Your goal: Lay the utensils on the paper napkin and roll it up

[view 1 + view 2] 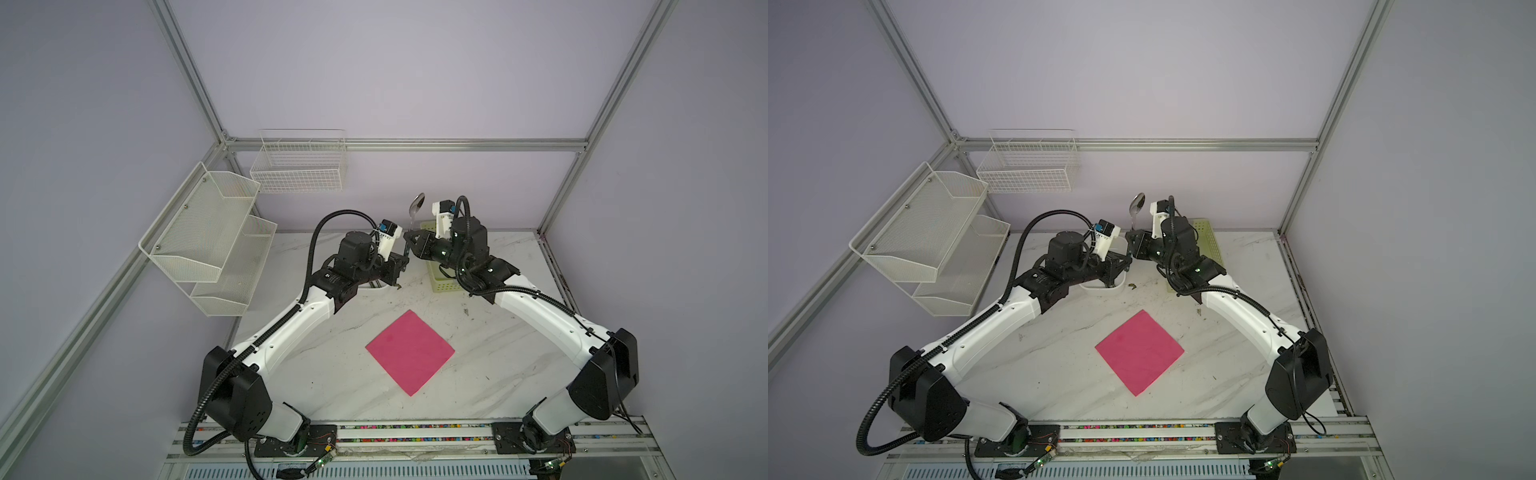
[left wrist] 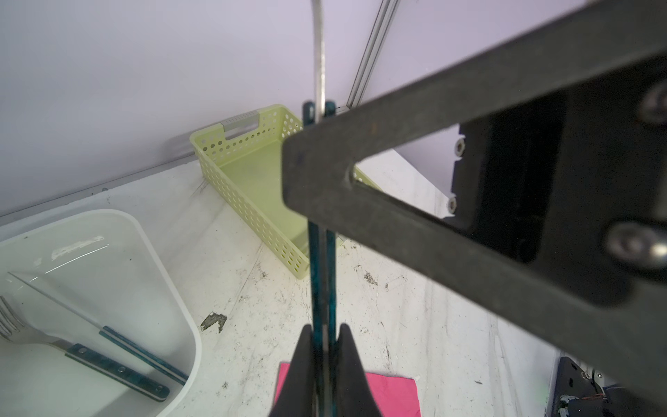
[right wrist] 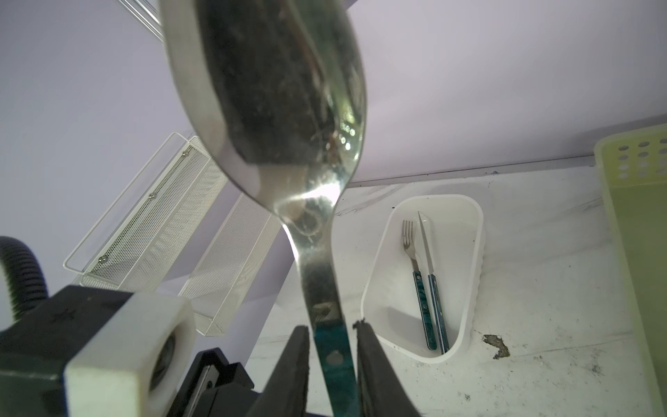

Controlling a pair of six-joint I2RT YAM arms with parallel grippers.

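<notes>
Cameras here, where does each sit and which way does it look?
Both top views: high at the front, looking down over the table; both arms whole, pink napkin before them.
Right wrist: behind the right claw, looking up the spoon toward the white tub and mesh shelf; its fingers flank the handle.
Left wrist: behind the left claw, shut on the spoon's handle, facing the green basket; the right claw crosses the view.
Shared: both wrist views show the spoon and the tub.

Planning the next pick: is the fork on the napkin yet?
No, the fork lies in the white bin beside a knife.
</notes>
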